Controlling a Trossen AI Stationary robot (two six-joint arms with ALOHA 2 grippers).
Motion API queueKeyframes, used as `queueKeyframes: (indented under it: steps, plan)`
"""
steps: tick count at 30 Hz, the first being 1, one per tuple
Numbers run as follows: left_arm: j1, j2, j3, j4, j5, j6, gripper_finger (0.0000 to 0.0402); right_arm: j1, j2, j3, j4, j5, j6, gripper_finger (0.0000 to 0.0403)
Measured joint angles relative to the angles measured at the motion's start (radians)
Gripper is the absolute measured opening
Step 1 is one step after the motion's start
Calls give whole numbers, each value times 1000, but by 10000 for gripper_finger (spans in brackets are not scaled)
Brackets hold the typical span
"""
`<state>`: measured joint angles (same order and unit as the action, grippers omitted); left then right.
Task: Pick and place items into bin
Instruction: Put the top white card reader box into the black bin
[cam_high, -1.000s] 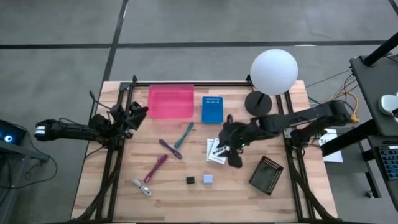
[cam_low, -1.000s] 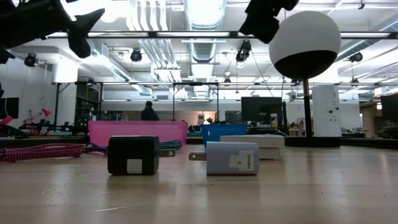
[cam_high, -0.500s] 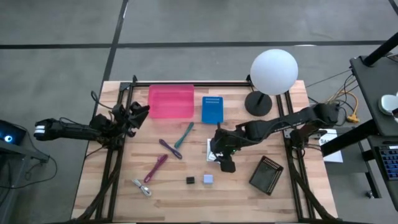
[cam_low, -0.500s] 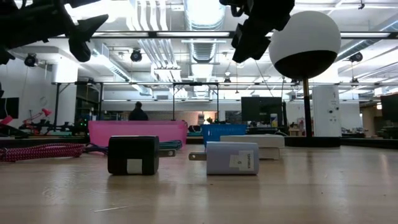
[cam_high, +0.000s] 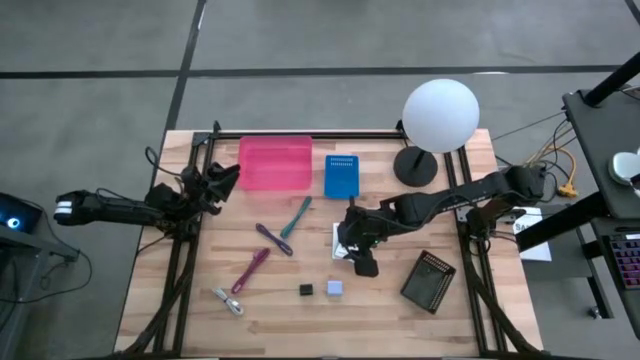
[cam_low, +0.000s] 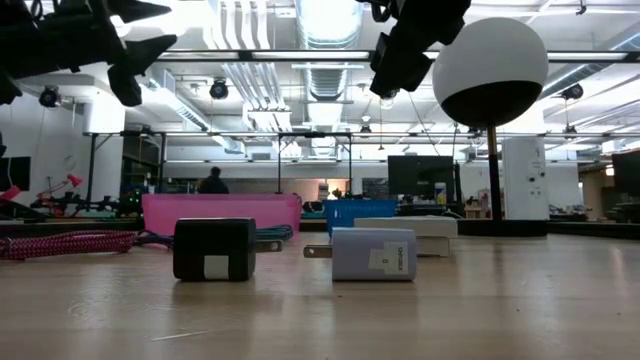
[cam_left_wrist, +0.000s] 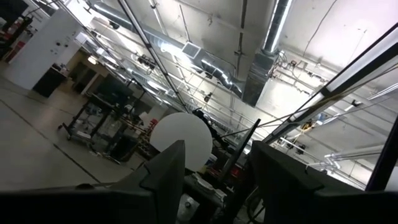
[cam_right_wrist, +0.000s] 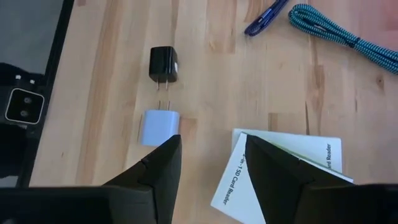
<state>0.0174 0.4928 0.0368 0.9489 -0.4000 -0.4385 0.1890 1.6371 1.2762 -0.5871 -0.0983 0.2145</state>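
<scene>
Left gripper (cam_high: 222, 178): waits by the pink bin (cam_high: 274, 162), fingers apart, holding nothing.
Cubes: black cube (cam_right_wrist: 164, 64) and lavender cube (cam_right_wrist: 158, 127) lie close together on the table (cam_high: 480, 320).
Right gripper (cam_high: 366, 262): hangs over the white cards (cam_right_wrist: 283, 171), fingers apart, empty.
Risk: cards are flat and stacked, so fingers may slide off or grab only one.

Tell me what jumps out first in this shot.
The big white globe lamp at the table's far right corner dominates. Next, the pink bin at the far edge, with a blue box beside it. Mid-table, the right gripper hovers, fingers open, above white cards, near a black plug and a lavender plug; the left gripper waits left of the bin.
</scene>
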Motion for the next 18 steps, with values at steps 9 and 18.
queueKeyframes:
  steps: [9,18]
  plan:
    - [0,25,-2,0,1,0,169,3,1,-41,0,119,27,199]
    - [0,54,-2,0,1,0,169,22,1,-139,213,120,-6,201]
